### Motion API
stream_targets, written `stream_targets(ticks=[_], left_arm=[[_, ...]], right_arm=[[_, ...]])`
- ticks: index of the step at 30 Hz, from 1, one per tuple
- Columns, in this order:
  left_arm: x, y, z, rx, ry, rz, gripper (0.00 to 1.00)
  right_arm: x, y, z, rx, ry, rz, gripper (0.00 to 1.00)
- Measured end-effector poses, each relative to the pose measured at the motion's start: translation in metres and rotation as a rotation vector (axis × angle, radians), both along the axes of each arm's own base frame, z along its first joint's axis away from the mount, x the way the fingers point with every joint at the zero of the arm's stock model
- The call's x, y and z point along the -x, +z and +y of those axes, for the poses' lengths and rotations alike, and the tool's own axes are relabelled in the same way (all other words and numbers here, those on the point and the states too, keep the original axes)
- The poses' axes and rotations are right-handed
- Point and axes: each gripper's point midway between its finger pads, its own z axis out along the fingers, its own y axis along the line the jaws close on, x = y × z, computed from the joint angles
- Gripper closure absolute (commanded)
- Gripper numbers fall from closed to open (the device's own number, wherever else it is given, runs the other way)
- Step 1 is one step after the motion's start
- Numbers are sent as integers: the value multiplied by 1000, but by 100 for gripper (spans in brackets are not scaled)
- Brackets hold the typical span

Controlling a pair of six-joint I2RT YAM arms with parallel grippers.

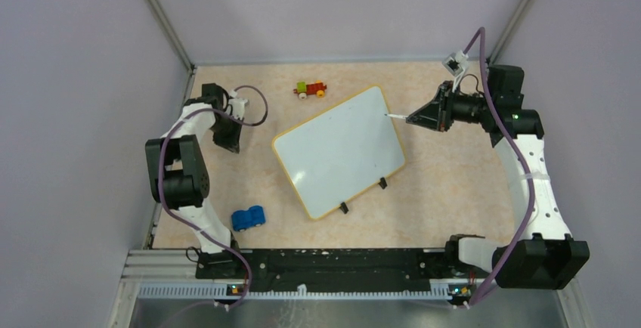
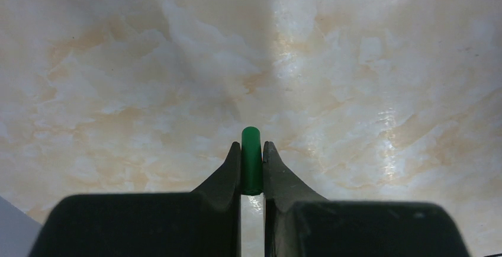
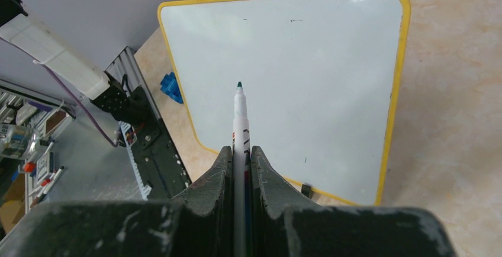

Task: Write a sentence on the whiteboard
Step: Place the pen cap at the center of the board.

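The whiteboard [image 1: 340,150] lies flat and slightly turned in the middle of the table, white with a yellow rim. The sentence is out of view; the board [image 3: 308,61] shows only a few tiny specks. My right gripper [image 1: 412,119] is shut on a white marker [image 3: 240,121] whose uncapped green tip points at the board from its far right edge. Whether the tip touches the board I cannot tell. My left gripper [image 1: 230,146] hangs over bare table at the left, shut on a small green marker cap [image 2: 251,159]. The cap pokes out past the fingertips [image 2: 233,159].
A red, yellow and green toy train [image 1: 311,88] sits beyond the board. A blue toy car [image 1: 248,218] lies near the left arm's base. Two black clips [image 1: 382,183] sit on the board's near edge. Grey walls close in the table, and a black rail [image 1: 332,264] runs along the front.
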Motion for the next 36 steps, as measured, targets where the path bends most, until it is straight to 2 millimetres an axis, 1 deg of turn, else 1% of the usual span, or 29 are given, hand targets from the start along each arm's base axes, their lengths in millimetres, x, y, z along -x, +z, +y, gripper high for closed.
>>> stream_targets(ticks=[8,11,14,19,23,24,27,30,32,34,36], left_arm=[[-7,-19,8,-39,3,2,85],[-4,-27,9,-43,3,19,82],[-6,-29,9,-46,3,15,73],[-5,-33,9,-46,-3,25,54],[-2,-34,8,-40,-5,42,48],[-1,-34,8,-39,-6,46,45],[-1,-28,6,-28,-9,51,37],[-6,-15,2,-6,-15,34,24],[-12,0,0,8,-16,5,13],[-18,20,-4,27,-16,-39,2],[-24,43,-9,55,-23,-96,1]], right_arm=[[1,1,0,5,3,-15,100],[1,1,0,5,4,-15,100],[1,1,0,5,4,-15,100],[1,1,0,6,5,-15,100],[2,0,0,9,9,-16,100],[2,0,1,9,9,-16,100],[2,0,2,9,14,-14,100],[1,-2,3,9,18,-6,100],[-1,-5,3,12,19,-1,100],[-2,-7,5,18,24,1,100],[-1,-9,9,25,40,-1,100]])
